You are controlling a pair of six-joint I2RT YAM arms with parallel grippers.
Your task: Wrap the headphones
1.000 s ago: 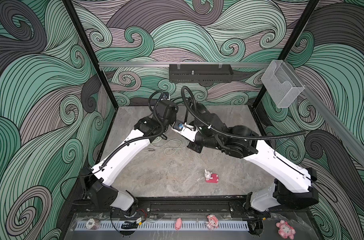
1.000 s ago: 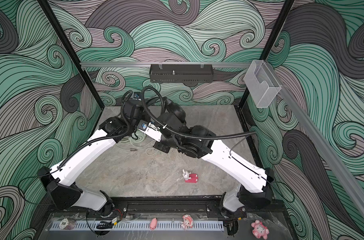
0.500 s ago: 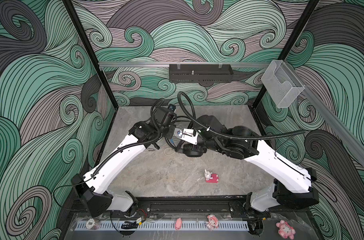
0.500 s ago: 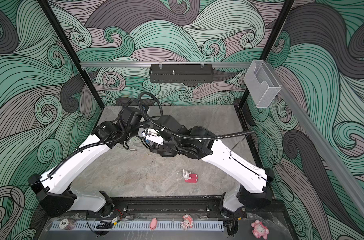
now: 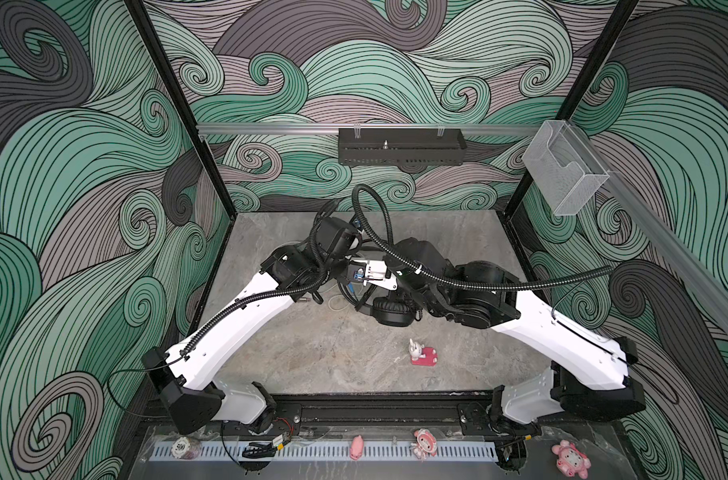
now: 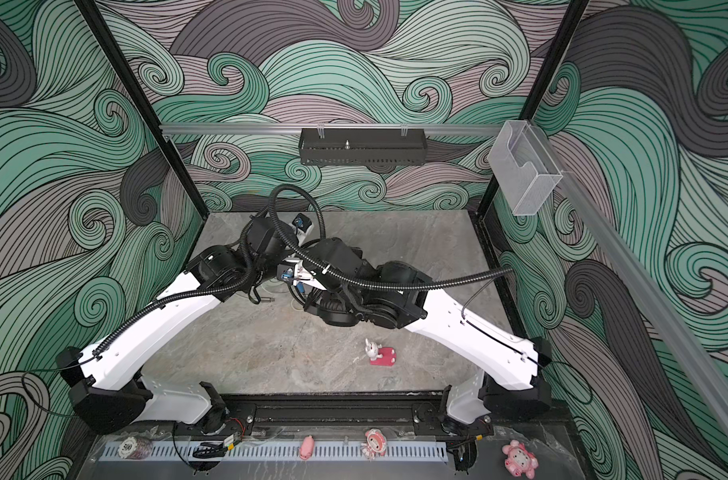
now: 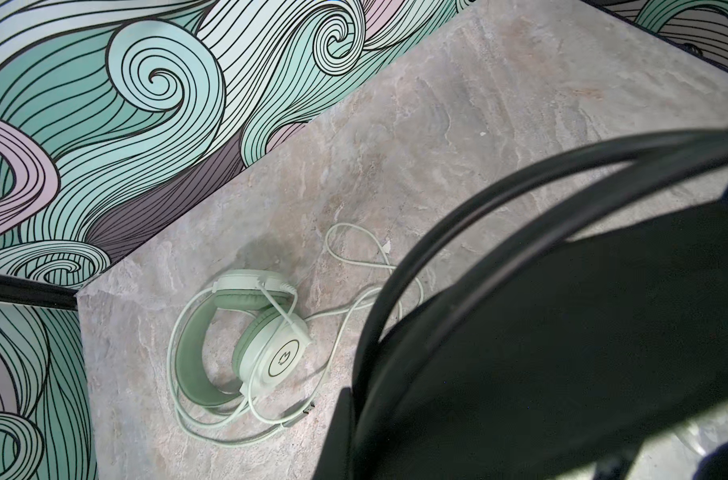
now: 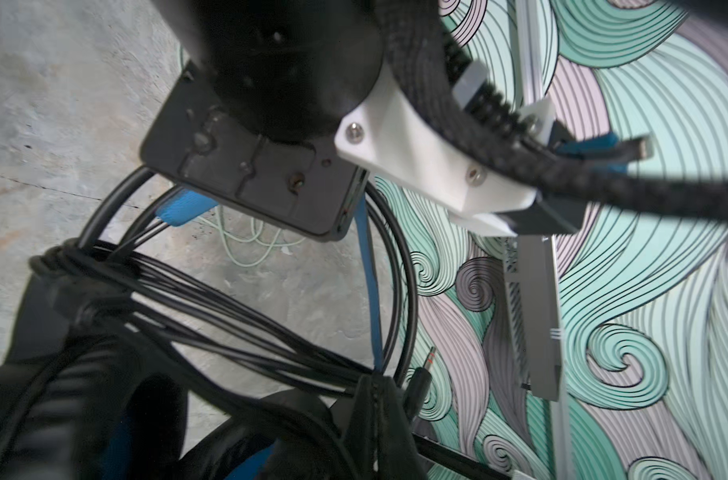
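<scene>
Headphones, black pair [image 5: 391, 311], are just behind the red toy [image 5: 422, 355], cable looped round them. The left gripper [image 8: 262, 208] and right gripper [image 5: 356, 291] have both jaws closed, but I can't see on what. The mint-green headphones [image 7: 246, 336] lie further back-left of the toy, cable loose.

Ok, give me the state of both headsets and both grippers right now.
black headphones: cable wound across them in several turns, plug end loose
mint-green headphones: lying on the table, cable loose, not wrapped
left gripper: shut, against the black headphones, hold hidden
right gripper: shut, hold hidden
</scene>
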